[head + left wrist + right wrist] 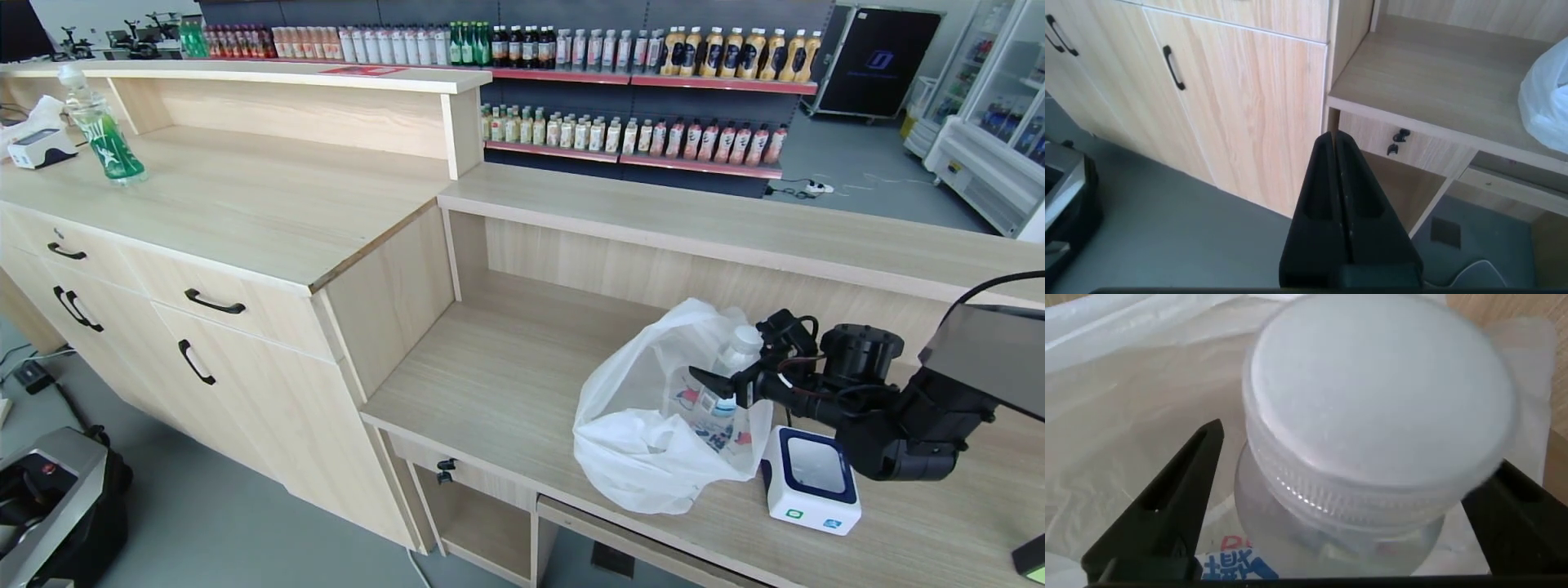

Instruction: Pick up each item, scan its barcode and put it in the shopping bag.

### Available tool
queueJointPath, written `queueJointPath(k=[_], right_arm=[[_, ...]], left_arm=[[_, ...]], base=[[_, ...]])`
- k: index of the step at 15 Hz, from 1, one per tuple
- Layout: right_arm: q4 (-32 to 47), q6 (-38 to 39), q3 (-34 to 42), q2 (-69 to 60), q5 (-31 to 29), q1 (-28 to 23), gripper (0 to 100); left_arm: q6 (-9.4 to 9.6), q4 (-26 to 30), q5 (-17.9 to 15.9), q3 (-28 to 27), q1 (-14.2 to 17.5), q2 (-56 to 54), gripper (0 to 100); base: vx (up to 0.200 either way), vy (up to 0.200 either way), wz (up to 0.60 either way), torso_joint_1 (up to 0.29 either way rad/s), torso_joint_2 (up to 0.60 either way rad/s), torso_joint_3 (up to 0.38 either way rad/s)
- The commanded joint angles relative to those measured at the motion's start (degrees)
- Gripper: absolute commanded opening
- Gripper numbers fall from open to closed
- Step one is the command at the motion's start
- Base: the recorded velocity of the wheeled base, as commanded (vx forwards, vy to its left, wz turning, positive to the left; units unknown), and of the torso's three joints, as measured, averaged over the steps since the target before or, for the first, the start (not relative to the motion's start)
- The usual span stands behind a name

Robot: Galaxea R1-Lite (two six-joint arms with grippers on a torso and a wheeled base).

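Observation:
A clear bottle point(722, 398) with a white cap point(1380, 392) stands upright inside the white shopping bag point(645, 445) on the lower counter. My right gripper point(735, 349) straddles the bottle's neck from the side, open, with a gap between each finger and the bottle. In the right wrist view one black finger point(1167, 514) sits apart from the neck, and my right gripper point(1355, 453) frames the bottle point(1323, 514). A green bottle point(104, 131) stands on the upper counter at far left. My left gripper point(1333, 139) is shut on nothing, high in front of the cabinet doors point(1249, 98).
The white barcode scanner point(810, 482) sits on the lower counter point(498, 367) just right of the bag. A tissue box point(37, 139) lies beside the green bottle. Shelves of drinks point(620, 90) line the back. A raised ledge point(735, 220) runs behind the lower counter.

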Motion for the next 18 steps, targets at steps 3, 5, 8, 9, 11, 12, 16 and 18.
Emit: queueJointPath(k=[3,5,8,9,11,12,16,18], right_arm=[[12.99,-1.7,7.14,-22.54,-4.27,-1.57,100],[24.86,-1.88,11.8,-37.74,-10.69,-4.64,100],[45.51,-4.08,13.3,-57.96,-12.62,-16.42,100],[49.29,-5.22,13.74,-61.3,-12.54,-19.85,100],[52.28,-7.06,14.44,-63.85,-15.61,-28.64,100],[52.54,-6.8,14.53,-63.85,-19.57,-31.36,100],[51.22,-0.47,13.56,-58.93,-38.64,-39.45,100],[50.7,9.2,10.57,-52.6,-39.34,-46.3,100]], left_arm=[[-0.04,0.0,0.02,0.0,0.04,0.0,0],[-0.04,0.0,0.02,0.0,0.04,0.0,0],[-0.04,0.0,0.02,0.0,0.04,0.0,0],[-0.04,0.0,0.02,0.0,0.04,0.0,0],[-0.04,0.0,0.02,0.0,0.04,0.0,0],[-0.04,0.0,0.02,0.0,0.04,0.0,0],[-0.04,0.0,0.02,0.0,0.04,0.0,0],[0.05,0.0,0.02,0.0,0.04,0.0,0]], base=[[0.0,0.0,0.0,0.0,0.0,0.0],[0.0,0.0,0.0,0.0,0.0,0.0],[0.0,0.0,0.0,0.0,0.0,0.0],[0.0,0.0,0.0,0.0,0.0,0.0],[0.0,0.0,-0.3,-0.001,0.0,0.001],[0.0,0.0,-0.6,0.002,0.0,0.007],[0.0,0.0,-0.6,0.0,0.0,0.007],[0.0,0.0,0.0,0.0,0.0,0.0]])
